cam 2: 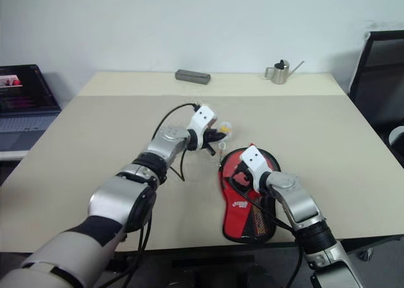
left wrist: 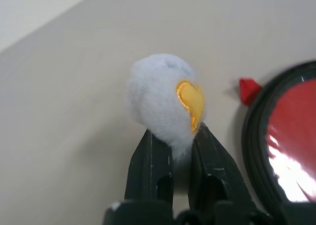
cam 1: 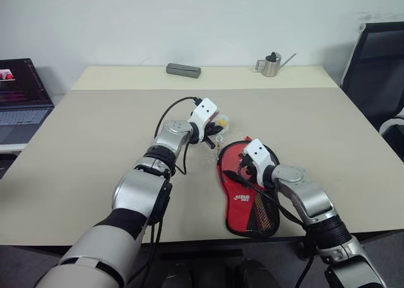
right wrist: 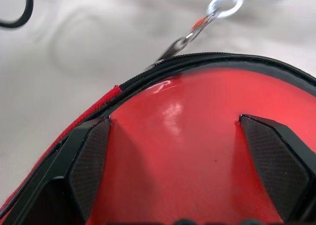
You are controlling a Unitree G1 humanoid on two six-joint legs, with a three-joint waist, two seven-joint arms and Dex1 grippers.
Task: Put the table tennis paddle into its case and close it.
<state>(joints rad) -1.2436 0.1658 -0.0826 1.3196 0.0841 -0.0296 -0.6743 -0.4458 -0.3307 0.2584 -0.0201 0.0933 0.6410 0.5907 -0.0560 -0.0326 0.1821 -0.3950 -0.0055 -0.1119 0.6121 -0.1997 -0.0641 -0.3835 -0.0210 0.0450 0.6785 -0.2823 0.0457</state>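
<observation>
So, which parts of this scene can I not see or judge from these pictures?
- Paddle handle: hidden inside the case and under the right gripper in the eye views.
- Zipper position: too small in the eye views, visible only in the right wrist view, at the case's far edge.
- Left gripper is shut on the charm; the chain between charm and case is partly cut off.
- Grey box: too small to identify.

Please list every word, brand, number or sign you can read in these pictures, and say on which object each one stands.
White logo print on the red case: present, but too small and blurred to read.
Laptop screen at the far left: shows an image, no legible text.
Yellow heart on the white charm: a shape, not writing.
Nothing else carries text.
</observation>
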